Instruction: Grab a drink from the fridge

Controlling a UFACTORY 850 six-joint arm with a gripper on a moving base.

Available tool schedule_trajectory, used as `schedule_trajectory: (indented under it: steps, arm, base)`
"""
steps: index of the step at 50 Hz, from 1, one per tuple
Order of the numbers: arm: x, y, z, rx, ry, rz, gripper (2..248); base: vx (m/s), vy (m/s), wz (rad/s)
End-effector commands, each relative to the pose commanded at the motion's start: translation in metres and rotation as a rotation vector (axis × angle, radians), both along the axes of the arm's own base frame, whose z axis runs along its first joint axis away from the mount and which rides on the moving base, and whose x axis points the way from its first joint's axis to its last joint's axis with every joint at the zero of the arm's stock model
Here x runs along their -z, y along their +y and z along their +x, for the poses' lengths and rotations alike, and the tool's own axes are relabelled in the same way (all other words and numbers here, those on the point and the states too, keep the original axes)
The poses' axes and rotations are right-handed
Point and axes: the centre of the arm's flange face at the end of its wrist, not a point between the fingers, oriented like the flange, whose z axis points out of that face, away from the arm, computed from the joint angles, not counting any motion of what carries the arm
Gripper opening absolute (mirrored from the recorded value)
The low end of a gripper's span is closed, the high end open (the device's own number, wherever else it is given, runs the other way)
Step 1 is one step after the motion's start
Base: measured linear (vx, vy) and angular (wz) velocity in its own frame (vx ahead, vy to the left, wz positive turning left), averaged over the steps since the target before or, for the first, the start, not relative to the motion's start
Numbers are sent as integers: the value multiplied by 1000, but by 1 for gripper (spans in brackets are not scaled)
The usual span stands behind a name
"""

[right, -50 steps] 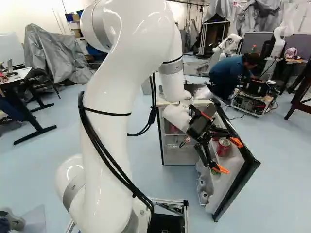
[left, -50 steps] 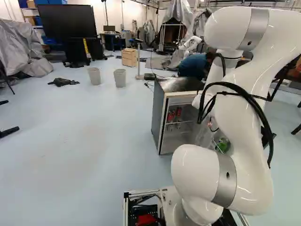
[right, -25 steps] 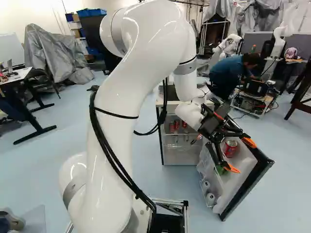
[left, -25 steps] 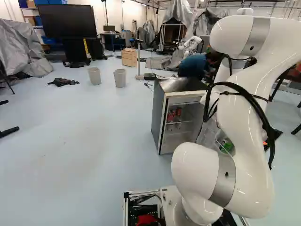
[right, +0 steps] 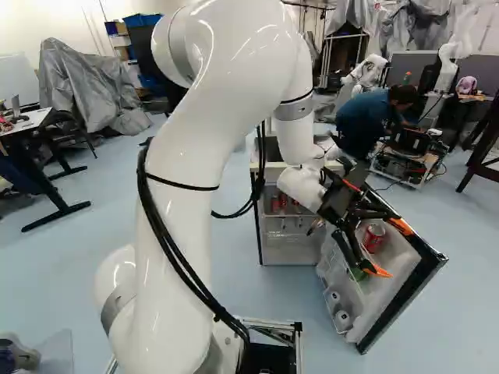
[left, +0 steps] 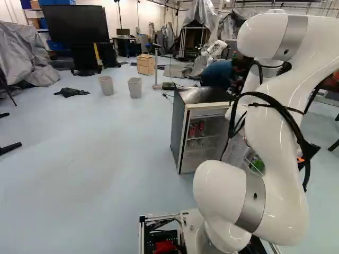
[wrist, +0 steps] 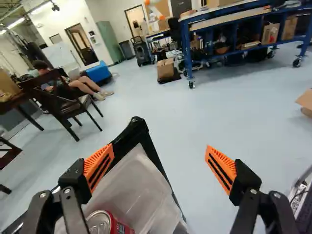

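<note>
The gripper (wrist: 159,150) is spread wide with nothing pinched, poised at the upper part of the fridge door (right: 425,269). One orange pad (wrist: 100,163) lies over the door's black rim, apparently against it, though contact is hard to confirm; the other pad (wrist: 219,168) shows apart from the door, with floor behind it.

The step in hand looks like getting the door swung well aside, before any grasp. Done well, that means light, steady pressure along the door's own arc, the spread pad kept at the rim and out of the clear bin (wrist: 146,180) on the door's inner face. Too hard a shove could flex the door or jolt what it carries.

The nearest drink, a red can (wrist: 109,224), stands in that bin, close to the pad at the rim. If this is the one wanted, the gripper should first back off the door, then line up so that the can sits midway between the pads, and come down without catching the bin's wall. A green item (left: 257,165) sits lower on the door.

Across from the door, inside the fridge (left: 179,127), more red cans (left: 197,128) stand on a shelf. Reaching those calls for the white arm (right: 195,140) to draw back around the door's free edge, clear of it.
</note>
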Motion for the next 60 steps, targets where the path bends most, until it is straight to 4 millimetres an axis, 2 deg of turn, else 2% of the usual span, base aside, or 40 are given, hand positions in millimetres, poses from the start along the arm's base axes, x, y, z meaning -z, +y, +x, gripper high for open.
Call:
schedule_trajectory:
  steps: [31,60]
  arm:
    - [-8,48,-27,-365,107,-12,247]
    - [-15,104,-47,-737,175,-30,247]
  base:
    - [0,0,0]
    - [0,0,0]
